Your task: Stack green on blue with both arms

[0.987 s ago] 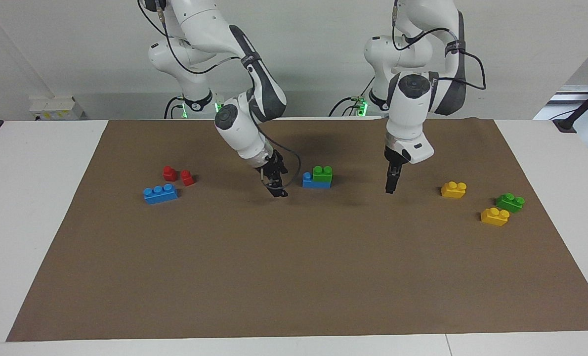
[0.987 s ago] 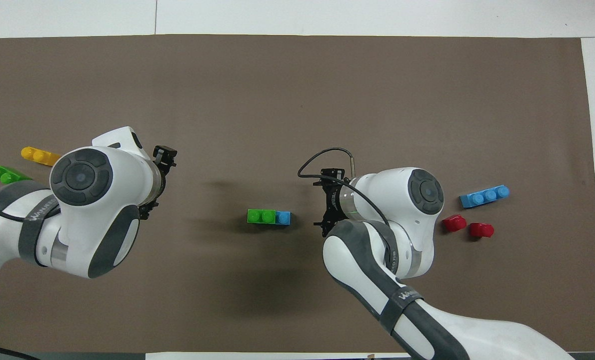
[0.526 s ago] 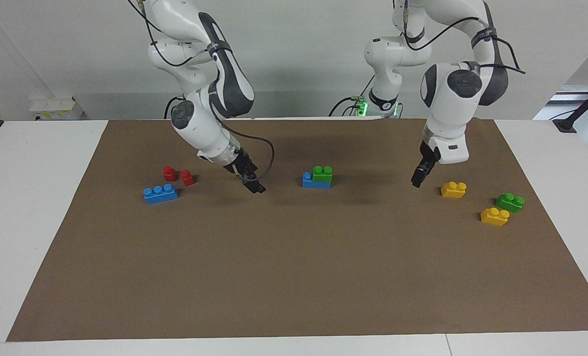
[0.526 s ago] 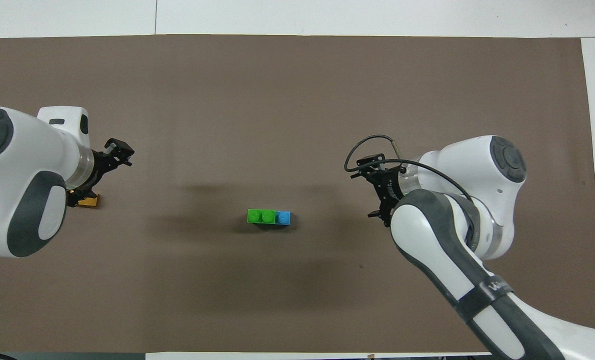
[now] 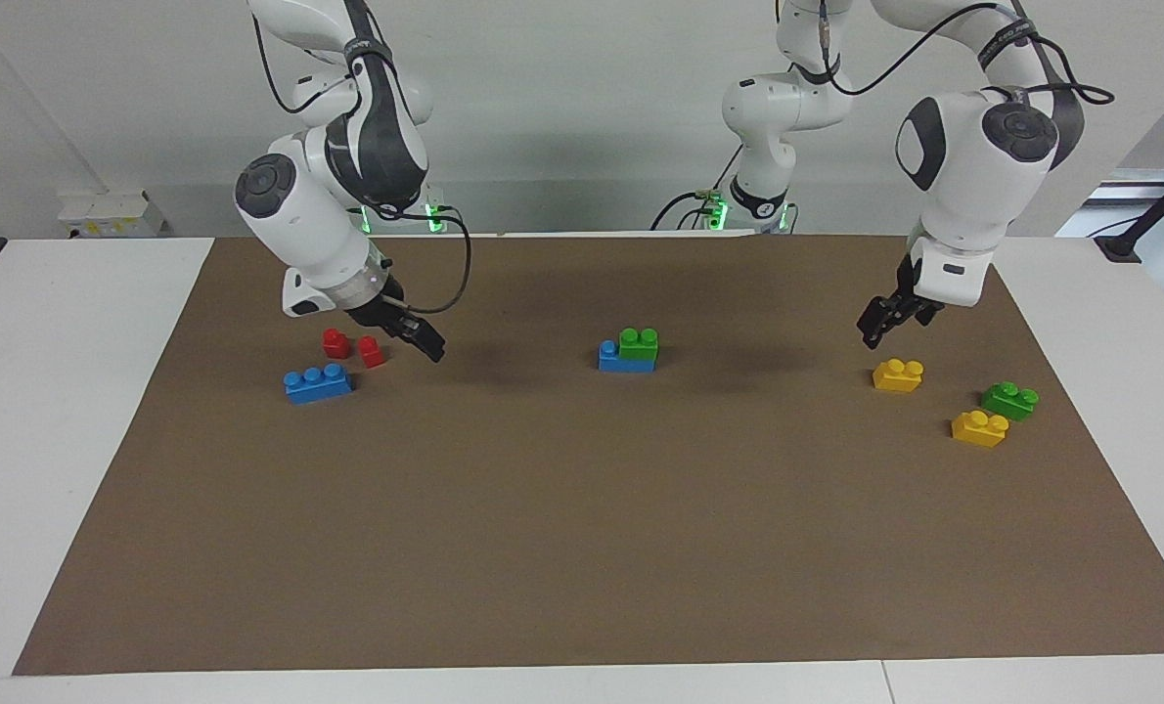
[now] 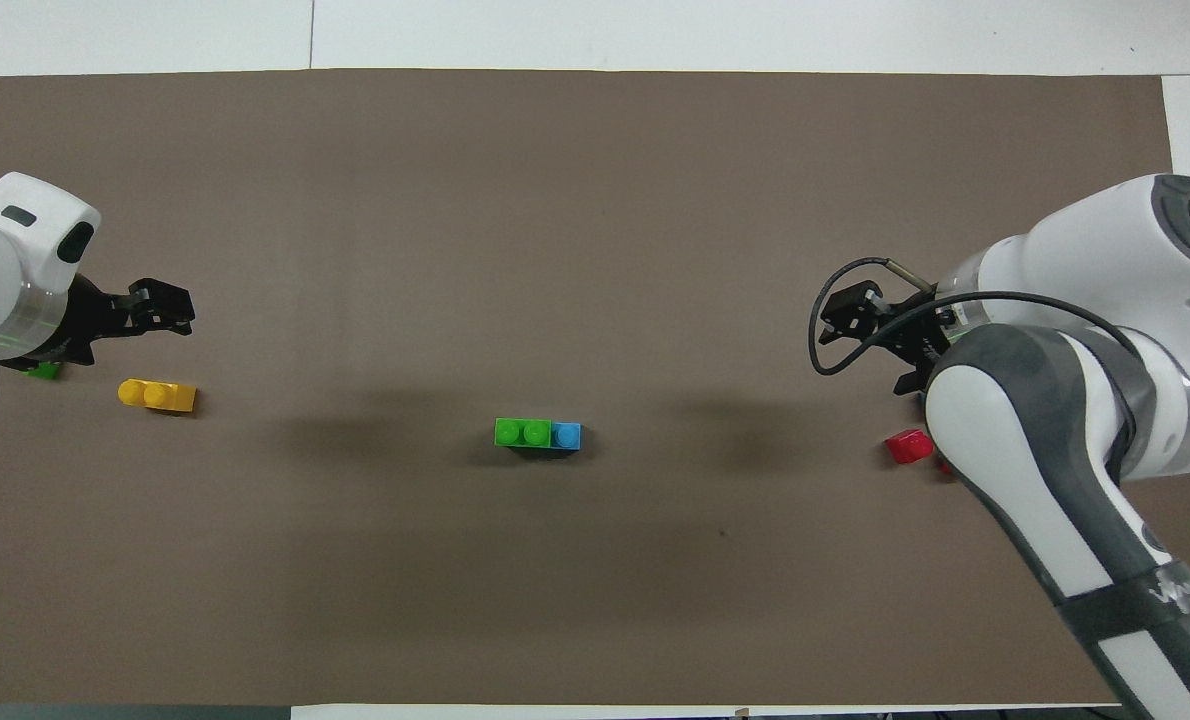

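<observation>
- Facing view: we find the small bright-green plastic brick with two studs already seated on the blue three-stud plastic brick, mid-mat, one blue stud left bare; we judge the stack made.
- Left hand is up in the air over the brown mat, close to a yellow two-stud brick; released, carrying nothing.
- Right hand hangs beside two small red pieces and a spare blue brick; also released and empty.
- Risk: a low sweep could knock those loose bricks; the right arm's dangling black cable could snag one.
- Risk: the green sits off-centre; if it is only lightly pressed, a jolt to the bench might unseat it.
- A second green brick and another yellow lie toward the left arm's end; they could be mistaken for targets.
</observation>
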